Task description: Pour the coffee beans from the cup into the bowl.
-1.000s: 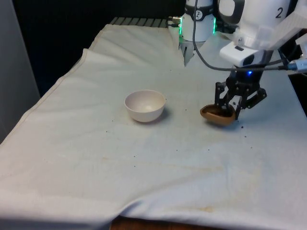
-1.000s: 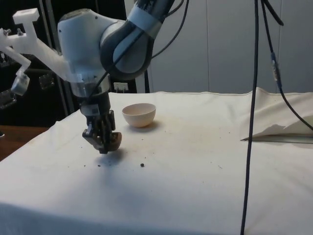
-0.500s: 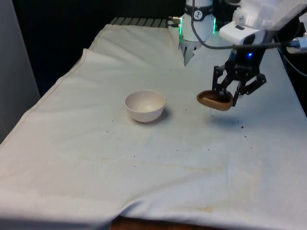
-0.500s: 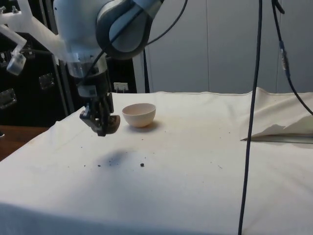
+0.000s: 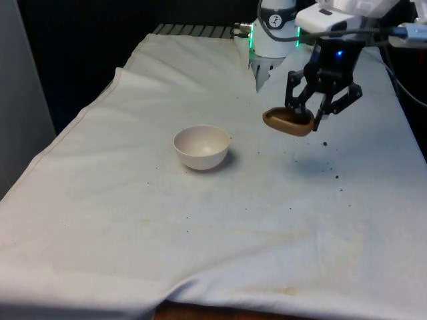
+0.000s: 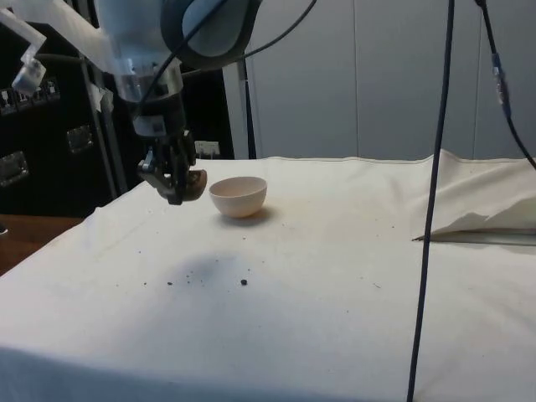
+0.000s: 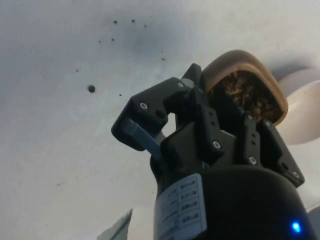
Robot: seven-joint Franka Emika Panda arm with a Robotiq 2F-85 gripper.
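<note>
- A white cloth [image 5: 200, 227] covers the worktop, creased along its edges and marked with faint brownish stains near the front.
- The hand [image 5: 308, 115] hangs in the air above the cloth, on the front view's right, closed on the rim of a brown cup [image 5: 287, 122].
- The cup is clear of the worktop and sits roughly level, with its shadow lying on the cloth below it.
- In the wrist view the cup [image 7: 245, 90] shows dark coffee beans [image 7: 246, 94] inside, and the fingers [image 7: 200, 107] pinch its wall.
- A white bowl [image 5: 201, 147] stands upright on the cloth near the middle, well apart from the cup and towards the front view's left of it.
- In the side view the cup [image 6: 191, 182] hangs just beside the bowl [image 6: 239, 197] but higher than its rim, not touching it.
- A few loose dark specks [image 5: 331, 170] lie scattered on the cloth under and near the hand.
</note>
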